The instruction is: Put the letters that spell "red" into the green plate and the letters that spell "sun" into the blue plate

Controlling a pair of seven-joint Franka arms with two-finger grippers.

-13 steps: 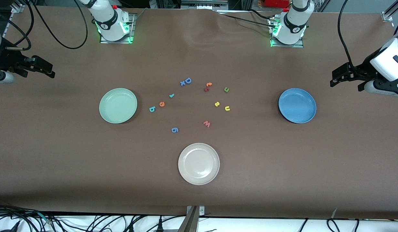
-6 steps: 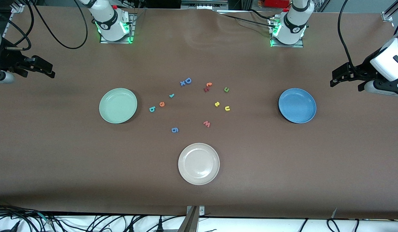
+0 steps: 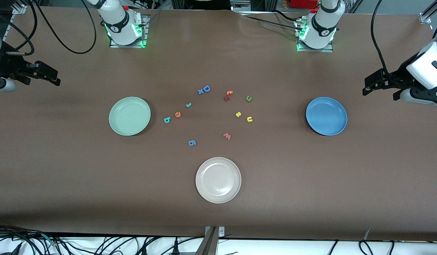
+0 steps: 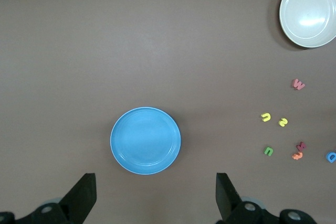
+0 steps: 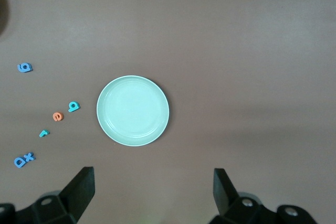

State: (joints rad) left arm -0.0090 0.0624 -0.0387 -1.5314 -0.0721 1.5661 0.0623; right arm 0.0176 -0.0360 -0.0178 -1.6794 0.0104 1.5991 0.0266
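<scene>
The green plate (image 3: 129, 116) (image 5: 133, 110) lies toward the right arm's end of the table, the blue plate (image 3: 326, 116) (image 4: 145, 140) toward the left arm's end. Between them lie the teal "r" (image 3: 188, 105), orange "e" (image 3: 177, 114) and teal "d" (image 3: 166, 119) beside the green plate. The yellow "s" (image 3: 238, 114), yellow "u" (image 3: 249, 119) and olive "n" (image 3: 249, 98) lie closer to the blue plate. My right gripper (image 3: 52, 76) (image 5: 152, 190) hangs open and empty over its table end. My left gripper (image 3: 379, 91) (image 4: 156, 195) does the same at its end.
A cream-white plate (image 3: 218, 180) sits nearest the front camera. Other letters lie among the task letters: a blue "D" with an "x" (image 3: 204, 89), an orange and dark-red pair (image 3: 228, 95), a pink "w" (image 3: 227, 136), a blue "g" (image 3: 192, 142).
</scene>
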